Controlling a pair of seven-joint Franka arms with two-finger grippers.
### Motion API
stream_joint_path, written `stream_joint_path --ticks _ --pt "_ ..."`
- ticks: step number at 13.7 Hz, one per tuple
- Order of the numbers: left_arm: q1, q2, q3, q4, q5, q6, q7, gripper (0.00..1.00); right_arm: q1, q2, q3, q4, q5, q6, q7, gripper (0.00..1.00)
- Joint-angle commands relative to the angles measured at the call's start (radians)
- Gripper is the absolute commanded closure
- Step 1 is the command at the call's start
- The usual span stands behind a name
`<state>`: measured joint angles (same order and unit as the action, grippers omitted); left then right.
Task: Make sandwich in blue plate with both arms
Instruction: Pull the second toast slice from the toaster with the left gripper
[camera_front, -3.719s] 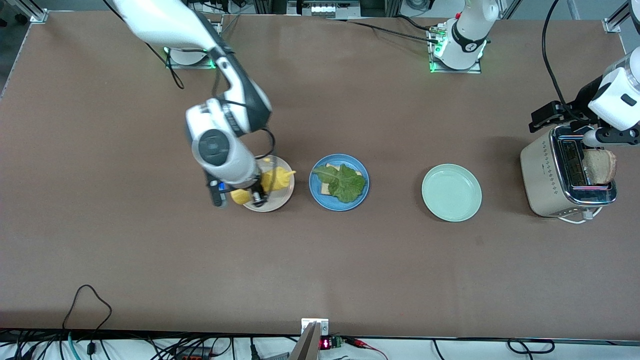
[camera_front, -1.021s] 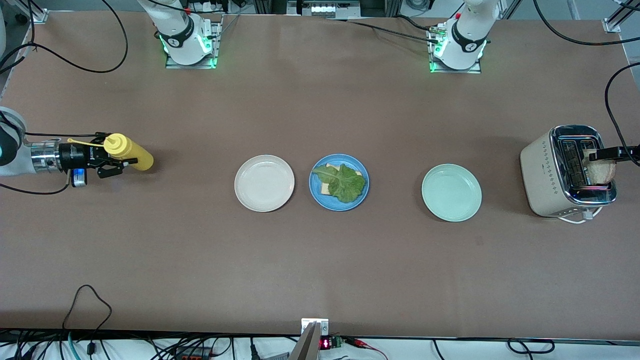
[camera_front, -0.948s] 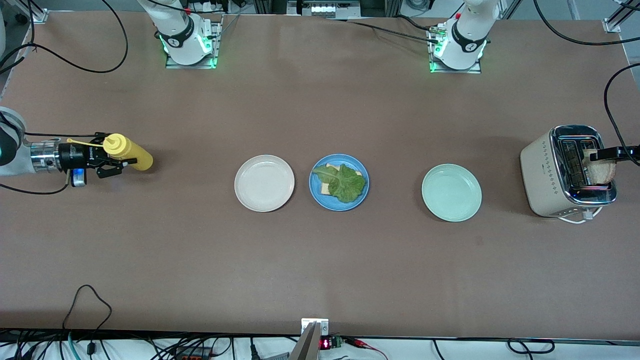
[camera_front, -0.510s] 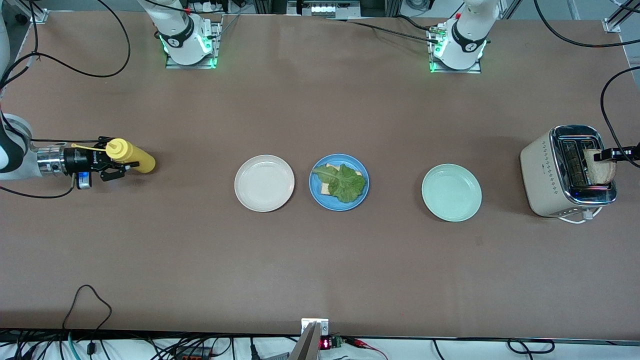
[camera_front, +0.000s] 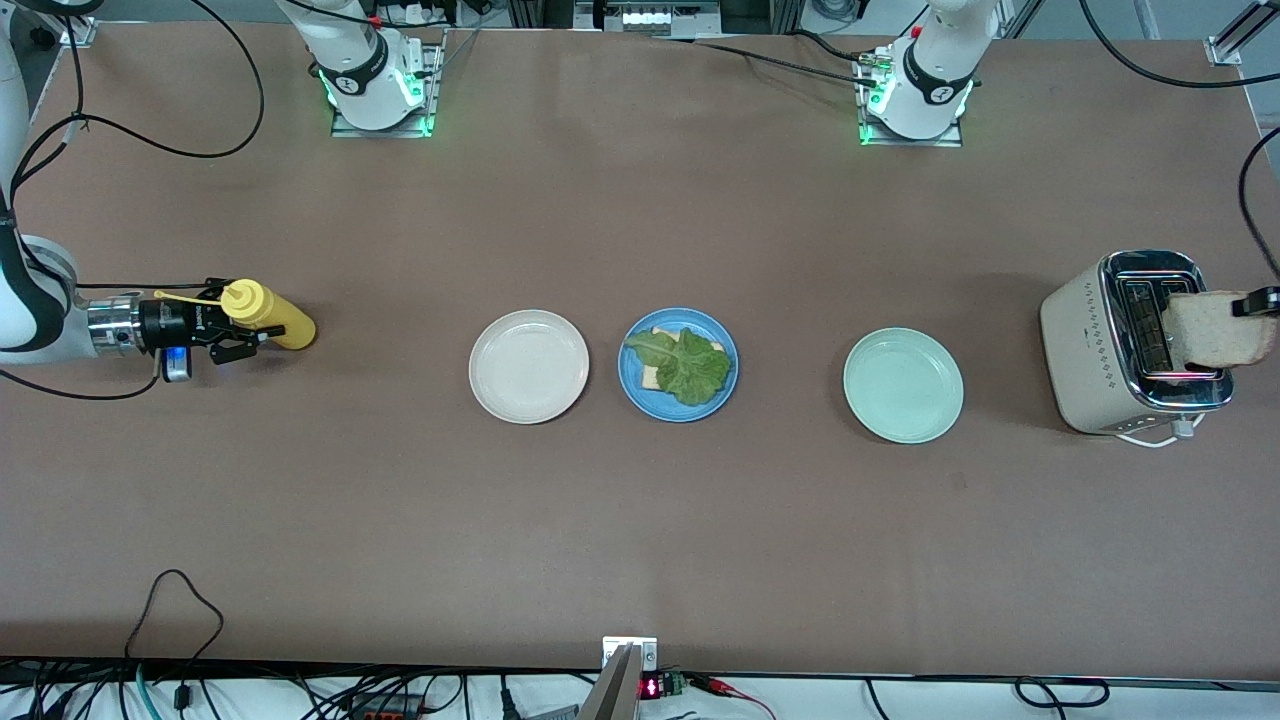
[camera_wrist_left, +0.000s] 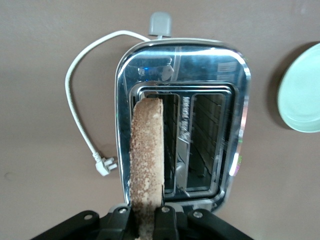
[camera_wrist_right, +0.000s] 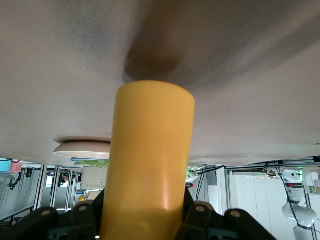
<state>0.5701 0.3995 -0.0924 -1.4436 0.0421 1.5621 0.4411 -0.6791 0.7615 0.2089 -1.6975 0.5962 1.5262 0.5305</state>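
The blue plate (camera_front: 633, 388) sits mid-table with a bread slice (camera_front: 653, 376) and a green lettuce leaf (camera_front: 688, 366) on it. My left gripper (camera_front: 1250, 304) is shut on a second bread slice (camera_front: 1212, 331), which hangs half out of a slot of the toaster (camera_front: 1098, 345). In the left wrist view the slice's crust edge (camera_wrist_left: 146, 155) runs up from between the gripper's (camera_wrist_left: 147, 223) pads. My right gripper (camera_front: 228, 336) is shut on a yellow squeeze bottle (camera_front: 282, 322), held sideways over the table at the right arm's end, and the bottle (camera_wrist_right: 151, 165) fills the right wrist view.
A cream-white plate (camera_front: 528, 366) lies beside the blue plate toward the right arm's end, and a mint-green plate (camera_front: 903, 385) toward the left arm's end. The toaster's white cord (camera_wrist_left: 80, 110) trails on the table. Cables hang along the table's front edge.
My left gripper has shut on the bread slice and drawn it up out of the toaster slot. My right gripper has moved well away from the plates with the bottle.
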Motion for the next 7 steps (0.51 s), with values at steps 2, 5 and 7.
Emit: stream_joint_path --ticks 2,5,7 --pt "-0.006 -0.016 -0.055 0.118 0.013 -0.192 0.005 0.99 -0.039 0.009 0.026 0.016 -0.029 -0.018 -0.03 0.85" --pt "-0.006 -0.044 -0.208 0.115 0.01 -0.306 -0.014 0.99 -0.043 0.013 0.026 0.016 -0.033 -0.017 -0.044 0.8" --pt "-0.006 -0.036 -0.321 0.091 -0.025 -0.31 -0.073 0.99 -0.043 0.016 0.026 0.016 -0.033 -0.015 -0.046 0.57"
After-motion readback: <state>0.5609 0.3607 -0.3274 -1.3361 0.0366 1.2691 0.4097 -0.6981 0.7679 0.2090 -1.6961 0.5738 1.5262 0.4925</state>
